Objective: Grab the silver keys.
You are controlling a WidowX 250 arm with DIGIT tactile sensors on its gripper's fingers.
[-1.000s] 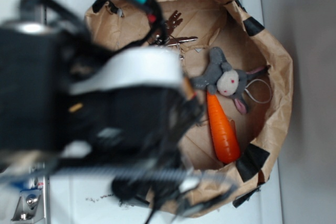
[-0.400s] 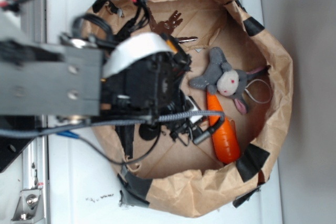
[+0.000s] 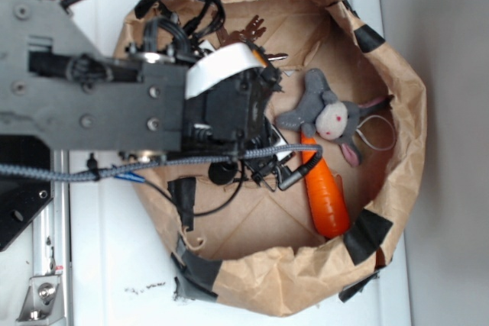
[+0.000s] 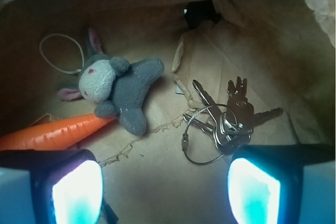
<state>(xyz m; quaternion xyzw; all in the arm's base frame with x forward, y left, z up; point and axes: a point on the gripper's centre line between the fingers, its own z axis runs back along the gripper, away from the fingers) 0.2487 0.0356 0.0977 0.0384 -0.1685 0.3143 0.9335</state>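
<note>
Since the earlier frames the arm has been lowered into the crumpled brown paper bag (image 3: 397, 97). Its jaws are held apart, empty. The bunch of shiny silver metal keys (image 4: 231, 119) lies flat on the bag floor, right of the grey plush bunny (image 4: 123, 85). Light, hard and slippery metal is judged; the clustered heads offer the best hold.

A white bench (image 3: 99, 280) carries a crumpled brown paper bag (image 3: 401, 97), rim patched with black tape. On the bag's floor lie the silver keys (image 4: 231, 119), a grey plush bunny (image 4: 123, 85) and an orange carrot (image 4: 58, 132), which touches the bunny.
</note>
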